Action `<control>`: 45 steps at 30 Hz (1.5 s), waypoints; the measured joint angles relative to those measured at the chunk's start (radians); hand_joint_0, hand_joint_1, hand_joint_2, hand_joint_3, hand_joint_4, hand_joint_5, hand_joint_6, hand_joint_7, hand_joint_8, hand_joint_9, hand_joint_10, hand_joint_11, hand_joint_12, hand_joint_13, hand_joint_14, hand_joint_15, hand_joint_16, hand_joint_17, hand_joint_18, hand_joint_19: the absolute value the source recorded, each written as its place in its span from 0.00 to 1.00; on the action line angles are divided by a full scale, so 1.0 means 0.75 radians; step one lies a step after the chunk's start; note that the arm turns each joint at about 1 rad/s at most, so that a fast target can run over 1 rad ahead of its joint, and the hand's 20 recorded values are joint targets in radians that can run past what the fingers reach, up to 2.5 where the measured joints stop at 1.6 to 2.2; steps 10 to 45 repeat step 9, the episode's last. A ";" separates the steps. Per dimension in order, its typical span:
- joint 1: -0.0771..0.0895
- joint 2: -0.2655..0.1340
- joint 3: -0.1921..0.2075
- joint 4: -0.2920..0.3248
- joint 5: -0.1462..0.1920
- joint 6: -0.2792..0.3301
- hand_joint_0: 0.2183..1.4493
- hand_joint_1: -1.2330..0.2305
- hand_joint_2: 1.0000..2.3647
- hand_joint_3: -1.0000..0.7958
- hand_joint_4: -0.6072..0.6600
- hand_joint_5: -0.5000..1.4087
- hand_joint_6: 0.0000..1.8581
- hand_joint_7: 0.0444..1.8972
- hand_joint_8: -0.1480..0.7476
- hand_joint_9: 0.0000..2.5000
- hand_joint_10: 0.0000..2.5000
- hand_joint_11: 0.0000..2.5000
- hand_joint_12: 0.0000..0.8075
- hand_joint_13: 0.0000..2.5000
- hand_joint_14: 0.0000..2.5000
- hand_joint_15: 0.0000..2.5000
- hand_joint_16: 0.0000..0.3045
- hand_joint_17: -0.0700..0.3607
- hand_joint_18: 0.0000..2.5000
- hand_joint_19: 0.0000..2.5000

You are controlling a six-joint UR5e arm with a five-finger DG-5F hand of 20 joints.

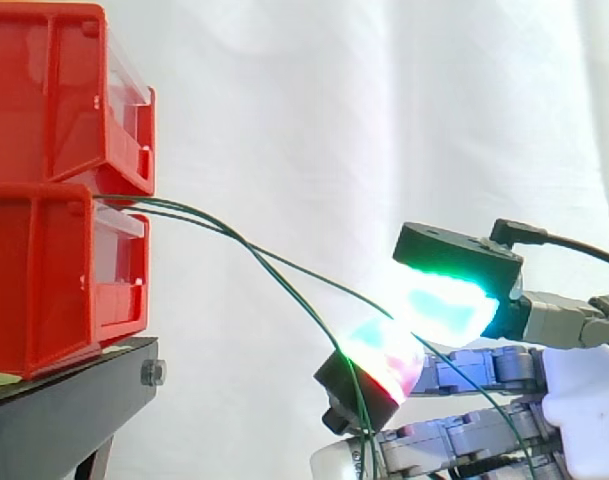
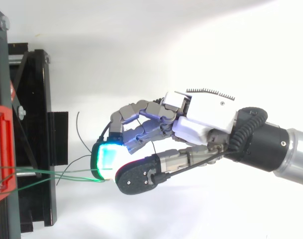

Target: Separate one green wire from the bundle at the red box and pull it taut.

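Observation:
Two stacked red bins [image 1: 44,150] stand at the left on a black stand [image 1: 64,405]. Thin green wires [image 1: 244,238] come out between the bins and sag down to the right toward my hand [image 1: 464,368]. In the top view the hand [image 2: 206,112] reaches in from the right with its fingers curled. Its thumb and a green-glowing fingertip [image 2: 106,158] are pinched together on one green wire [image 2: 66,174]. A second green wire [image 1: 356,395] hangs slack, running down in front of a red-glowing fingertip [image 1: 384,358]. The wires are curved, not tight.
The red bin's edge [image 2: 2,149] and the black stand [image 2: 37,149] fill the left of the top view. A loose dark wire end [image 2: 77,127] curls up just right of the stand. A white curtain hangs behind everything.

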 measured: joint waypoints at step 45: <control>0.000 0.000 0.000 0.000 0.000 0.000 0.32 0.27 0.01 0.48 0.33 0.21 0.47 0.56 0.35 0.32 0.00 0.09 0.39 0.24 0.01 0.13 0.15 0.41 0.21 0.21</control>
